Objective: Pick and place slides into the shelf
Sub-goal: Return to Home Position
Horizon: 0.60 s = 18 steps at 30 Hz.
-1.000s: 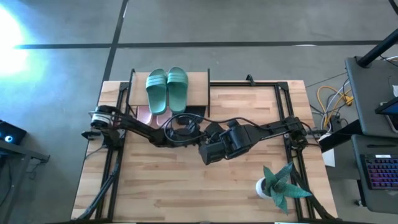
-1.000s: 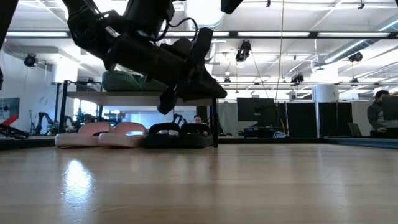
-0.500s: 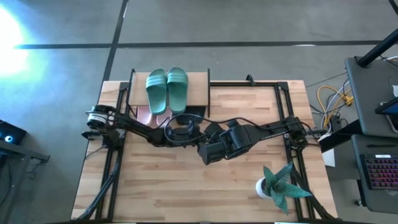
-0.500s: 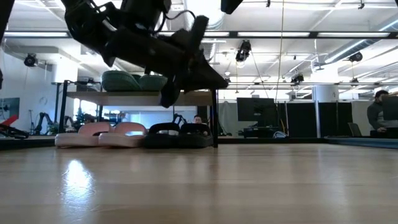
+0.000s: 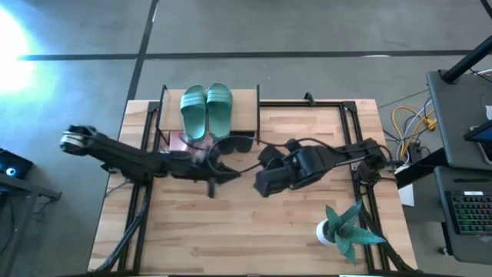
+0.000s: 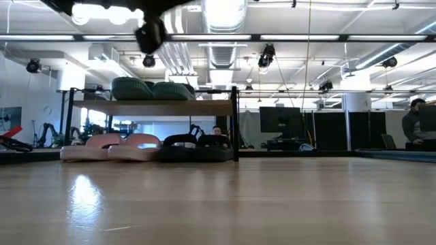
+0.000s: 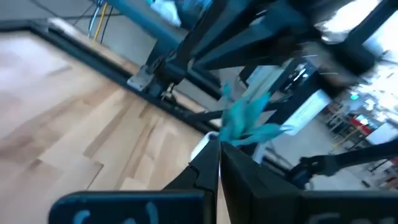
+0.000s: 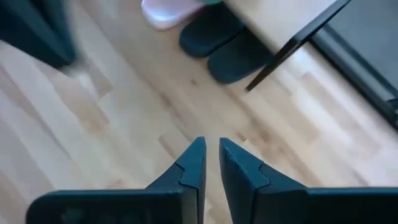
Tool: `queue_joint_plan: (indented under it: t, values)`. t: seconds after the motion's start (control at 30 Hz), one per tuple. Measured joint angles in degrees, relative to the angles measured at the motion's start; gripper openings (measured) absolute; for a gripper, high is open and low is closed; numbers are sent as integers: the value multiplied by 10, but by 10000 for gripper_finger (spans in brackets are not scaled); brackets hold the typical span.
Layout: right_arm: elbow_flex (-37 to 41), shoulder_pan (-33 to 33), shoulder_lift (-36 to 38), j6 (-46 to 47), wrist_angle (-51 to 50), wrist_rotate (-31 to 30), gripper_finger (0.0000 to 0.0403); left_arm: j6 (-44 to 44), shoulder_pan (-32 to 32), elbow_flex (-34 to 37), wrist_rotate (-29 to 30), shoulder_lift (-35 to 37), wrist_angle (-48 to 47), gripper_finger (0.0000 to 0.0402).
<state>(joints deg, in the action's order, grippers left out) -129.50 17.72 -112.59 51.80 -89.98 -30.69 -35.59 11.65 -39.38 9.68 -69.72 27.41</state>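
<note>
The green pair (image 5: 206, 110) is set on top of the shelf (image 5: 244, 109). Under its board, the pink pair (image 6: 112, 145) and the black pair (image 6: 196, 145) are lined up side by side on the tabletop (image 5: 307, 238), the black pair nearest one leg. From above, both lower pairs are mostly hidden by the board and by the left arm (image 5: 123, 158), which is stretched across just in front of the shelf. The left jaws are held together and empty, above bare wood. The right arm (image 5: 307, 163) is folded near the middle; the right jaws are pointed toward the black pair, all but together, with nothing held. A plant (image 5: 344, 227) is kept well apart. In the low view only a dark piece (image 6: 150, 30) is seen, probably the left arm's.
</note>
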Motion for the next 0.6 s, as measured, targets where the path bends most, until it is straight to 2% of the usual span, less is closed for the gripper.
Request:
queue_joint_plan:
  t: [0.1, 0.27, 0.4, 0.6]
  values:
    - [16, -11, 26, -17, 4, -10, 38, 0, 6, 27, 10, 89, -30, 0]
    - [86, -32, 78, -47, 25, -30, 38, 0, 31, 81, 76, 204, -40, 0]
    - [200, -48, 135, -85, 100, -16, 38, -19, 62, 131, 121, 269, -45, 0]
    - [418, -63, 249, -125, 265, 37, 38, -78, 95, 192, 123, 326, -43, 0]
